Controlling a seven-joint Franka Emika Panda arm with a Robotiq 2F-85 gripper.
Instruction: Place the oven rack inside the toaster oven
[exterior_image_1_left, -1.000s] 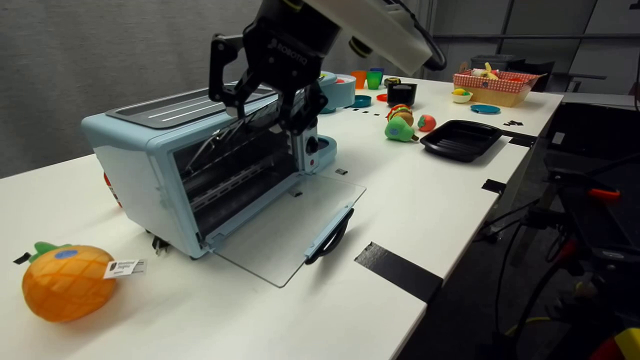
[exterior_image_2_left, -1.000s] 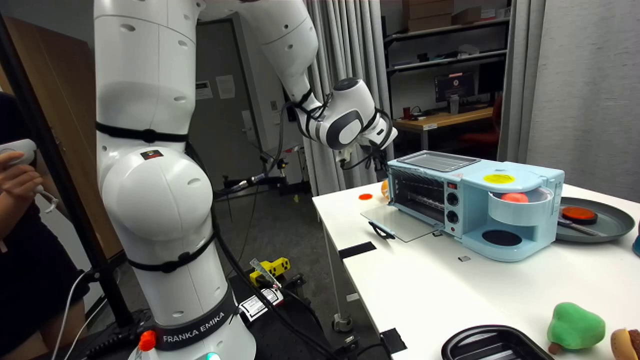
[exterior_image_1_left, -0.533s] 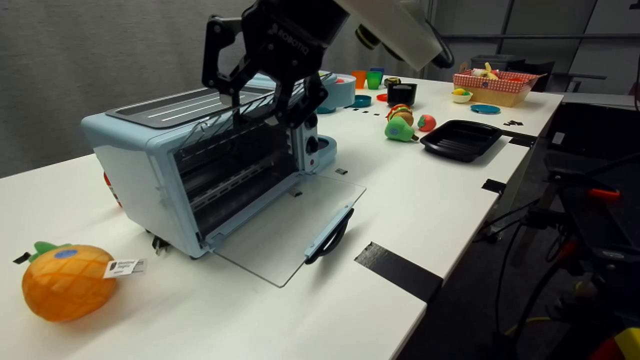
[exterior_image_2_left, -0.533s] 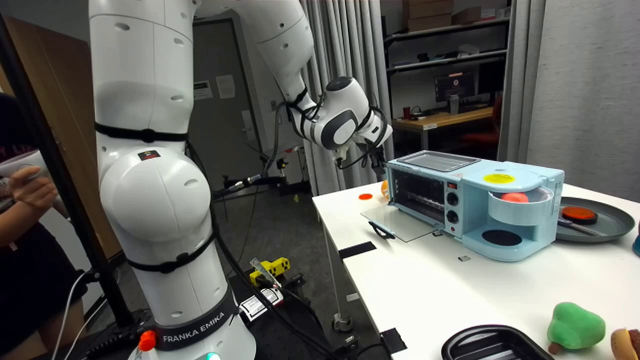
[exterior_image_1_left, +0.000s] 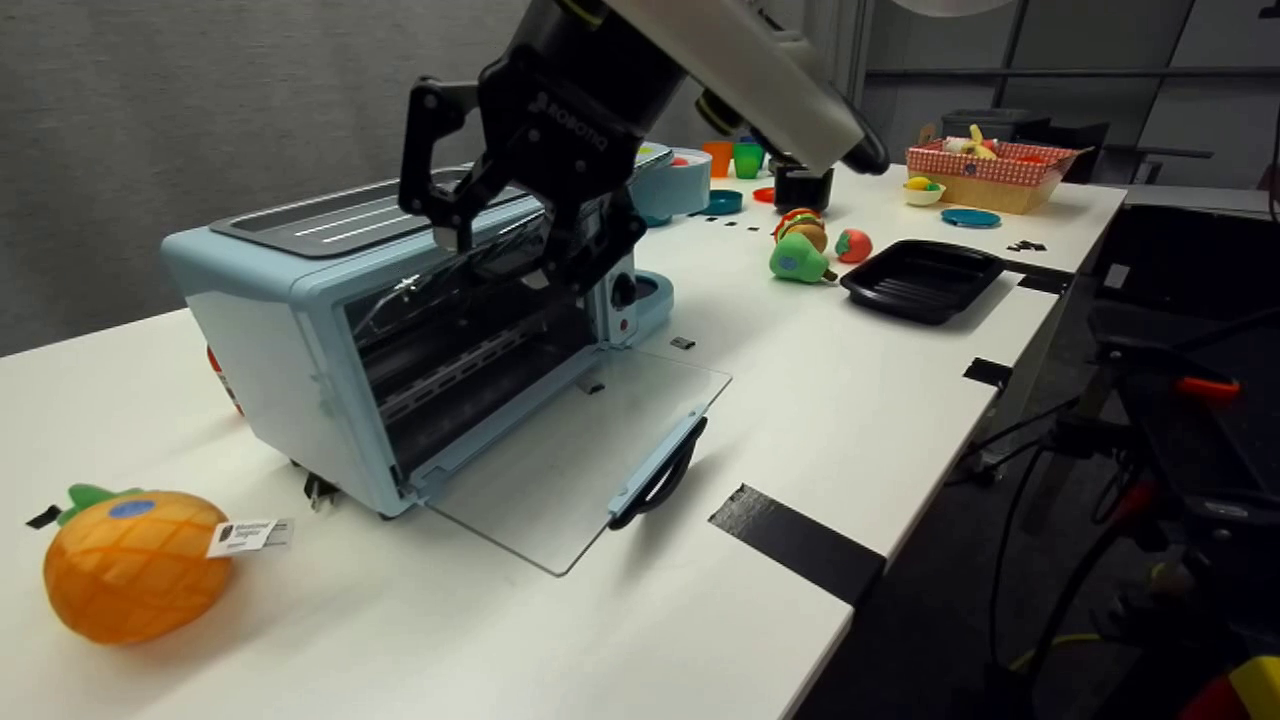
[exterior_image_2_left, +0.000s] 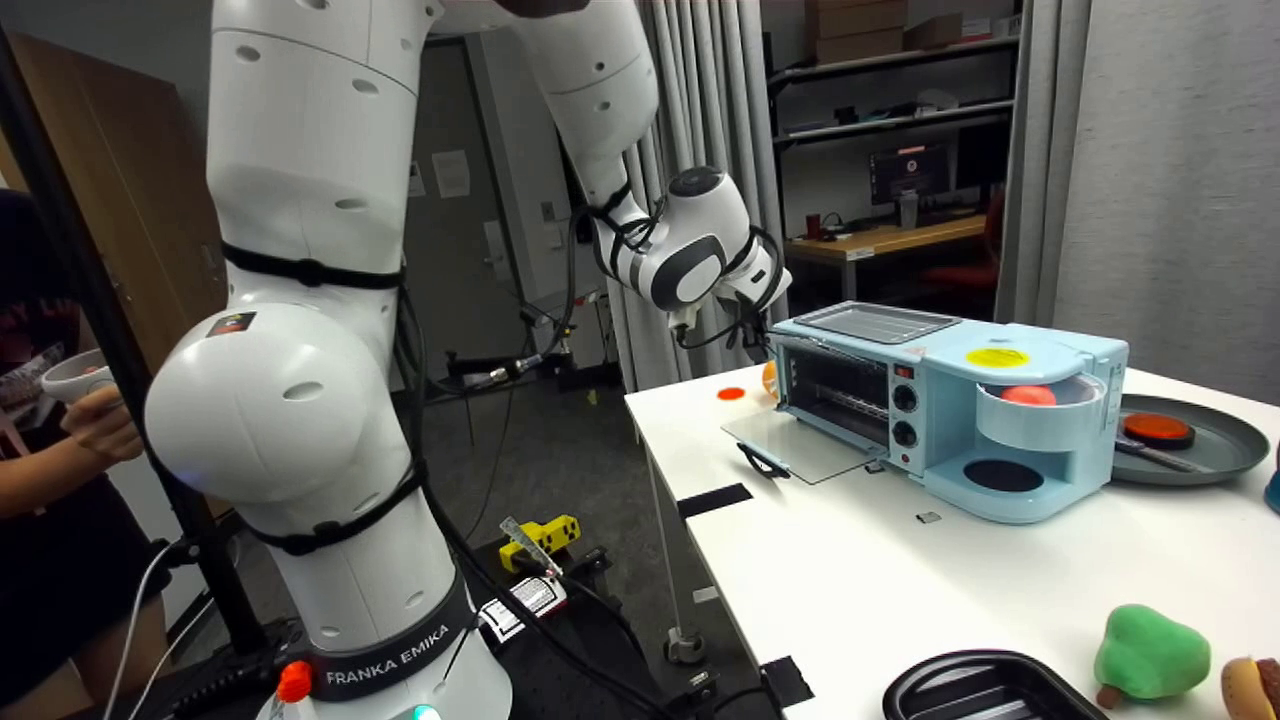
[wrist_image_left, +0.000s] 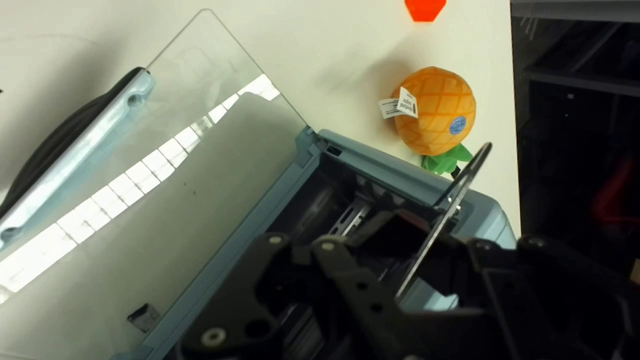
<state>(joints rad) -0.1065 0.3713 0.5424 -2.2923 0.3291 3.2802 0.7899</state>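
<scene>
The light blue toaster oven (exterior_image_1_left: 240, 350) (exterior_image_2_left: 940, 400) stands on the white table. Its glass door (exterior_image_1_left: 600, 440) is dropped open with the black handle outward. My gripper (exterior_image_1_left: 495, 260) (wrist_image_left: 415, 235) is in front of the upper part of the opening, shut on the silvery wire oven rack (exterior_image_1_left: 405, 287) (wrist_image_left: 450, 215). In the wrist view the rack shows nearly edge-on, slanting between the fingers and across the oven's upper side edge (wrist_image_left: 385, 162). It is tilted at the top of the opening. How far any edge is inside is hidden by the fingers and the dark interior.
An orange pineapple plush (exterior_image_1_left: 140, 565) (wrist_image_left: 435, 110) lies beside the oven. A grey slotted tray (exterior_image_1_left: 340, 222) is on the oven's top. A black tray (exterior_image_1_left: 925, 280), green pear (exterior_image_1_left: 800, 258) and strawberry (exterior_image_1_left: 853, 245) lie farther along the table. A grey pan (exterior_image_2_left: 1230, 450) is behind the oven.
The gripper and rack rose a little half a second ago, then came down again and now stand slightly lower at the opening. The arm's elbow has shifted. The oven and door have not moved.
</scene>
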